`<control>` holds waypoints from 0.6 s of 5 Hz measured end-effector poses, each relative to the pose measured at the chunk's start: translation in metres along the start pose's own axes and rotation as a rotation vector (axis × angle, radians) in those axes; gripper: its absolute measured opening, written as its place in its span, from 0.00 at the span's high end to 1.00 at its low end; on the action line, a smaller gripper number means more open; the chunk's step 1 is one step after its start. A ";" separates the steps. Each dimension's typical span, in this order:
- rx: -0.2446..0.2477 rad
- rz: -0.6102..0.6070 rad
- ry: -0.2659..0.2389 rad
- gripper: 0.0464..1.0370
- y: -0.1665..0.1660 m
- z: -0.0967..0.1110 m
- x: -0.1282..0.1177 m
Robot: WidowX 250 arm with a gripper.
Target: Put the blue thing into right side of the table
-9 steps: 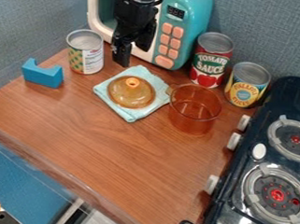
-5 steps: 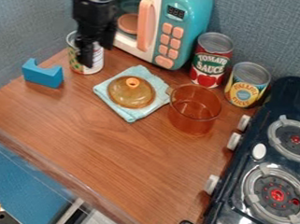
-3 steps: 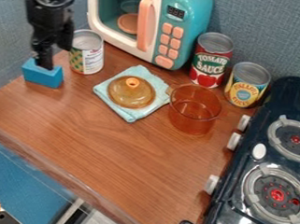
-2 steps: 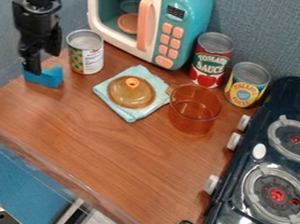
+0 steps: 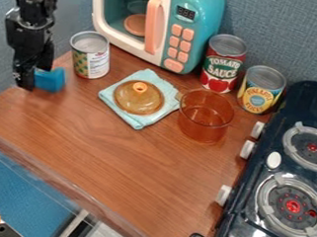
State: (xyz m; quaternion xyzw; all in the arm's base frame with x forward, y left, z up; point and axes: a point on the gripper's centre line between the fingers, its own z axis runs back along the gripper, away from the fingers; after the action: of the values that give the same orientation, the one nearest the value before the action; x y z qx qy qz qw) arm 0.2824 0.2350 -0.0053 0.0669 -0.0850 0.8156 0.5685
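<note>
The black gripper [image 5: 34, 74] is low at the table's left edge, over the left part of the blue block [image 5: 52, 80]. Its fingers stand apart: one reaches down in front of the block's left end, and the other is farther back, by the block's rear side. The gripper hides the left part of the block, while its right end shows. The wooden table [image 5: 126, 163] carries the block at its far left corner; whether either finger touches the block I cannot tell.
A can [image 5: 91, 56] stands just right of the block, near the toy microwave [image 5: 192, 23]. A lid [image 5: 139, 97] lies on a folded cloth [image 5: 140, 122], beside an amber pot [image 5: 205, 117]. Farther right are a red can [image 5: 223, 64], a yellow can [image 5: 261, 90] and the stove [image 5: 279, 145].
From in front of the microwave, the gripper has moved left past the can and come down at the blue block. The block looks unmoved.
</note>
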 end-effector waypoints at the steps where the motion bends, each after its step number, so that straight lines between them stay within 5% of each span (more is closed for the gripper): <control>1: 0.007 0.001 0.016 0.09 -0.002 -0.009 -0.003; 3: -0.007 -0.013 0.014 0.68 0.001 -0.011 -0.008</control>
State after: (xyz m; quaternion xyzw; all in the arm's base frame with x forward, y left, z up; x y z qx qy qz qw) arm 0.2843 0.2295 -0.0182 0.0597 -0.0837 0.8121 0.5745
